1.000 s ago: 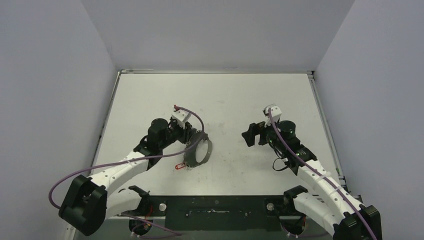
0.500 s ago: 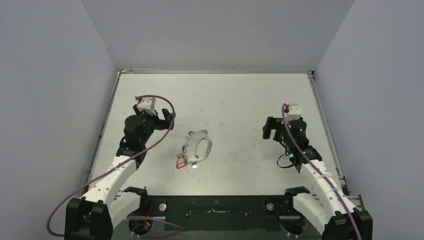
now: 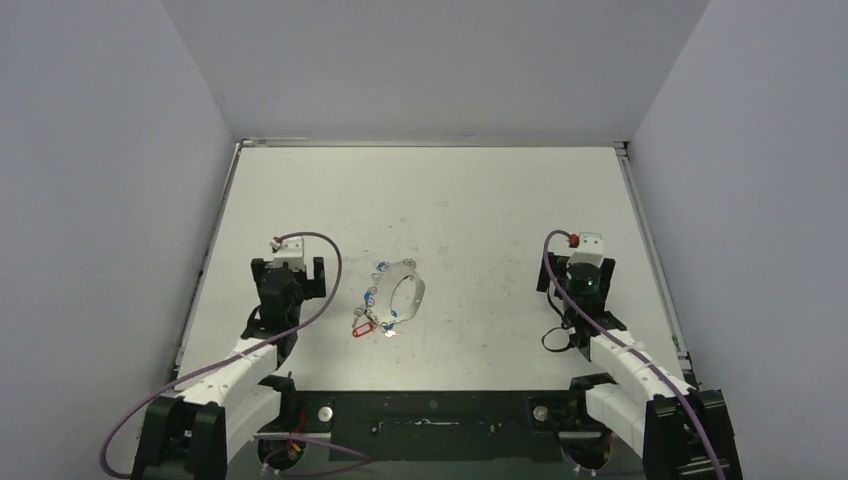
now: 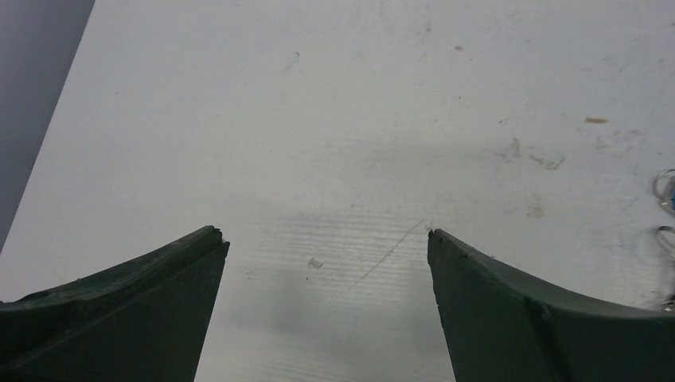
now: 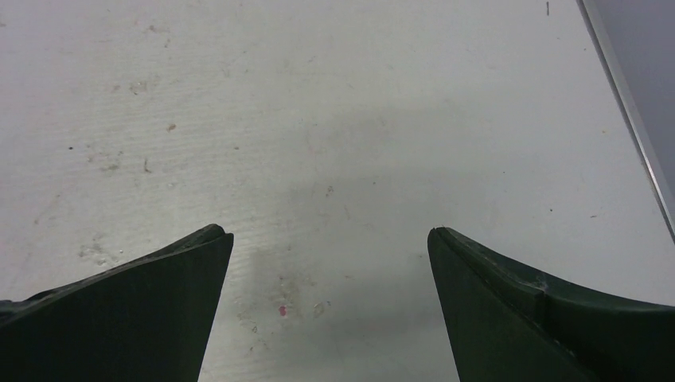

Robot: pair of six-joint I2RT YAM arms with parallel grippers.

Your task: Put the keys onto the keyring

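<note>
The keyring [image 3: 408, 290], a thin silvery hoop, lies flat on the white table [image 3: 470, 200] between the two arms. The keys cluster along its left side: small light blue tags [image 3: 372, 296] and a red tag [image 3: 362, 327] at the lower left. Whether they are threaded on the hoop is too small to tell. My left gripper [image 3: 288, 267] stands open to the left of the ring, apart from it, with only bare table between its fingers [image 4: 326, 235]. A sliver of metal rings [image 4: 665, 188] shows at the right edge of the left wrist view. My right gripper [image 3: 578, 272] is open far to the right, over bare table [image 5: 330, 232].
The table's raised rim [image 3: 640, 220] runs along the right side and shows near the right gripper [image 5: 629, 103]. Grey walls close in the back and both sides. Purple cables loop from each wrist [image 3: 330, 265].
The left gripper opened and let go of the keyring, which now lies on the table. Both arms drew back toward the near edge, away from the ring.
</note>
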